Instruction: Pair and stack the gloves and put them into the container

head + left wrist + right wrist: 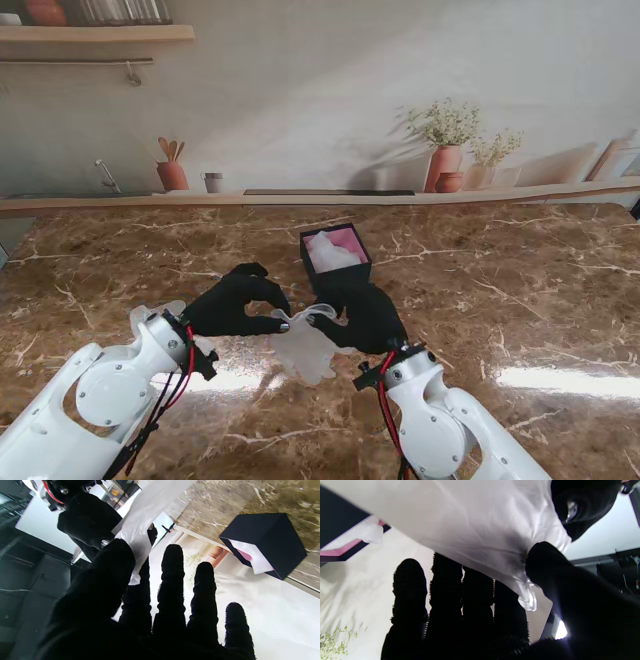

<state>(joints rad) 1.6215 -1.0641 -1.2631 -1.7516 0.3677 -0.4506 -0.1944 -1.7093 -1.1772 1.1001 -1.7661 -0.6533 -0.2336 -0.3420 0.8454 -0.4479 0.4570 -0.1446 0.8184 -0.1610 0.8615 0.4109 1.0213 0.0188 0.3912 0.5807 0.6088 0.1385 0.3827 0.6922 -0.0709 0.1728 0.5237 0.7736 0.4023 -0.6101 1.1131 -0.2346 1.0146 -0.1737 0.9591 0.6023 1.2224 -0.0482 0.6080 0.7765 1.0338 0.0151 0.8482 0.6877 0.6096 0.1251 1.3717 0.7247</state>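
Holding a translucent white glove (pixel 305 345) in my black-gloved right hand, I keep it lifted just over a brown marble worktop (pixel 520 300) veined in white. My left hand (pixel 235 303) is closing its thumb and forefinger on one edge of the glove's cuff, its other fingers (pixel 172 562) spread loose. My right hand (pixel 368 315) grasps the opposite edge, thumb pressed against the thin film, as the right wrist view shows close up. The glove hangs down from my right hand's pinch toward me, its finger ends near the worktop; I cannot tell whether they touch it.

Just beyond my hands, farther from me, sits a small black square box (pixel 335 256) with a pink inside, open at the top. White crumpled glove material (pixel 328 252) already lies in it.

Bright patches of light reflect off the polished stone near each wrist. Behind the worktop runs a pale ledge under a wall mural painted with terracotta vases of flowers (pixel 445 150), a pot of wooden utensils (pixel 172 165) and a shelf (pixel 95 33).
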